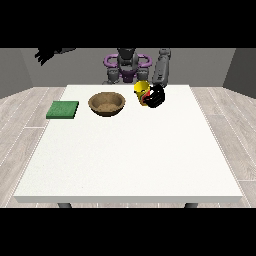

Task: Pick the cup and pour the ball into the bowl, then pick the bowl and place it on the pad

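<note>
The yellow cup [141,90] is grasped by the hand at the view's right [156,97] and tilted toward the bowl [106,104], presumably for pouring

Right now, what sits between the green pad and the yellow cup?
Front view: the brown bowl sits between the green pad and the yellow cup.

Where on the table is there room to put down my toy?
The whole near half of the white table, in front of the green pad and brown bowl, is bare. The far edge is crowded: pad, bowl, then the yellow cup with the hand at the view's right round it.
</note>
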`<state>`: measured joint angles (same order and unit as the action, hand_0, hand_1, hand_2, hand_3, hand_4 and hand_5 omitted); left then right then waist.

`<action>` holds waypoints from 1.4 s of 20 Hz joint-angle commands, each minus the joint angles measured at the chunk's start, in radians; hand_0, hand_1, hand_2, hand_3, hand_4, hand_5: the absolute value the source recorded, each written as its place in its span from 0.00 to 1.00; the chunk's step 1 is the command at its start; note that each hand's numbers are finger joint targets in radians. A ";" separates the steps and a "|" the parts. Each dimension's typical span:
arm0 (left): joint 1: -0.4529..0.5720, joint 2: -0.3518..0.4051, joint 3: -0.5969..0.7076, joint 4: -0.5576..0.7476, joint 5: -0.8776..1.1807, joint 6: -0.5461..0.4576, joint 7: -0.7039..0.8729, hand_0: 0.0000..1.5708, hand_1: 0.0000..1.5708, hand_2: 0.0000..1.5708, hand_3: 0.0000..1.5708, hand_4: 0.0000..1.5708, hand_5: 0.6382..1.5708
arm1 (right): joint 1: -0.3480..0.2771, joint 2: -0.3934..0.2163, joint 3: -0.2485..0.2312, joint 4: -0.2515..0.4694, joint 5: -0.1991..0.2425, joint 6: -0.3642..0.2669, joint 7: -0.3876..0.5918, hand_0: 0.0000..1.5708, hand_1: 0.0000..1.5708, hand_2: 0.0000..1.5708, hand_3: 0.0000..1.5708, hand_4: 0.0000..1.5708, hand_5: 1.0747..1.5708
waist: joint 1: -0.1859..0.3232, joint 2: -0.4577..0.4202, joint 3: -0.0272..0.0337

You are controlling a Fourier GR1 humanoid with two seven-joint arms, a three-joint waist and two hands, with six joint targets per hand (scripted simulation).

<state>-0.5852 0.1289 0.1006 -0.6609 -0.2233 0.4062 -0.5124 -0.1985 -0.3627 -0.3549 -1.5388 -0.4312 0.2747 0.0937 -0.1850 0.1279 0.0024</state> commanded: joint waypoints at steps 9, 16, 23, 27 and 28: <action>-0.149 -0.120 -0.391 0.131 -0.558 0.293 0.532 0.87 0.87 1.00 1.00 0.92 0.96 | -0.006 -0.029 -0.036 0.241 0.008 0.053 -0.044 0.00 0.00 0.00 0.06 0.43 0.98 | 0.060 -0.142 0.0007; -0.346 -0.127 -0.536 0.220 -0.786 0.135 0.844 0.87 0.87 1.00 1.00 0.94 0.96 | -0.012 -0.050 -0.047 0.342 -0.001 0.088 -0.040 0.00 0.00 0.00 0.00 0.44 0.97 | 0.063 -0.189 -0.0001; -0.502 -0.128 -0.695 0.253 -0.983 -0.036 1.069 0.95 0.95 1.00 1.00 0.76 0.99 | -0.020 -0.065 -0.041 0.408 0.034 0.136 -0.119 0.00 0.00 0.00 0.16 0.44 0.97 | 0.053 -0.199 0.0003; -0.505 -0.129 -0.799 0.181 -1.031 -0.171 1.129 0.77 0.77 1.00 1.00 0.67 1.00 | -0.088 -0.027 -0.010 0.432 0.061 0.082 -0.115 0.00 0.00 0.00 0.18 0.44 0.96 | 0.039 -0.188 -0.0011; -0.479 -0.129 -0.847 0.130 -1.034 -0.216 1.162 0.47 0.47 1.00 1.00 0.64 1.00 | -0.099 -0.034 -0.016 0.471 0.056 0.111 -0.141 0.00 0.00 0.00 0.19 0.45 0.97 | 0.032 -0.173 -0.0006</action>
<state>-1.0533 0.0022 -0.6512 -0.4664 -1.2089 0.3148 0.5719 -0.2657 -0.4004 -0.3742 -1.1215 -0.3857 0.3752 -0.0133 -0.1443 -0.0578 0.0019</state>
